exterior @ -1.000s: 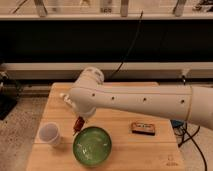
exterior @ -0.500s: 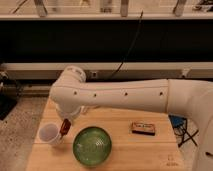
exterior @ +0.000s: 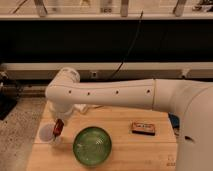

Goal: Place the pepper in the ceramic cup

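The slim red pepper [exterior: 58, 127] hangs upright from my gripper [exterior: 60, 120], which sits at the end of the white arm over the left part of the wooden table. The pepper's lower end is right over the white ceramic cup [exterior: 47, 132], which stands near the table's left edge and is partly covered by the pepper. The gripper's body is mostly hidden behind the arm's wrist.
A wide green bowl [exterior: 92, 145] stands right of the cup at the table's front. An orange-brown box [exterior: 144, 128] lies at the right. The wooden table [exterior: 125, 155] ends at the left next to a speckled floor. A dark wall with cables runs behind.
The arm has swung left, carrying the pepper from beside the green bowl to over the white cup. The pepper is now at the cup's mouth.
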Robot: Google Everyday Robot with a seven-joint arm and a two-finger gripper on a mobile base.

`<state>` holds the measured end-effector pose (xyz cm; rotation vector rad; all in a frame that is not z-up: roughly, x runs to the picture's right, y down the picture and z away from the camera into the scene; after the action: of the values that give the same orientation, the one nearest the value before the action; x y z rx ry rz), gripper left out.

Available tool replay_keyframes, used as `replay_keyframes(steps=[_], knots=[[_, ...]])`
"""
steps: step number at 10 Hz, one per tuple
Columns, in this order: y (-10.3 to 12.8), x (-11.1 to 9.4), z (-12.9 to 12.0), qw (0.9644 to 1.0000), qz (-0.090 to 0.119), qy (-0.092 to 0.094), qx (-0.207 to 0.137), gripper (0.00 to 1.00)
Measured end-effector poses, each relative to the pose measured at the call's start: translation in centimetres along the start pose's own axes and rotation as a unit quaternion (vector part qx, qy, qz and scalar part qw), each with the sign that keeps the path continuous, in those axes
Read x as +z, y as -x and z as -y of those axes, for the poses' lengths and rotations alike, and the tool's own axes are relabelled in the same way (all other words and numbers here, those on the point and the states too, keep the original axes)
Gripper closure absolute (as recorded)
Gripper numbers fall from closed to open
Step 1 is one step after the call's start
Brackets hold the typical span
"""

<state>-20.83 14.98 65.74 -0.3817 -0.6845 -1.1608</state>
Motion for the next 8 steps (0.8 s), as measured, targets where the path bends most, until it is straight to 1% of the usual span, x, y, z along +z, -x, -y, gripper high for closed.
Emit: replay_keyframes(steps=[4, 6, 8], knots=[[0.8, 1.9, 1.8, 0.9991, 0.019, -0.009, -0.036, 1.00], [1.1, 2.3, 2.5, 0.9984, 0.025, -0.014, -0.049, 1.00], [1.4, 2.5, 3.5, 0.9970, 0.031, -0.025, -0.067, 1.00]])
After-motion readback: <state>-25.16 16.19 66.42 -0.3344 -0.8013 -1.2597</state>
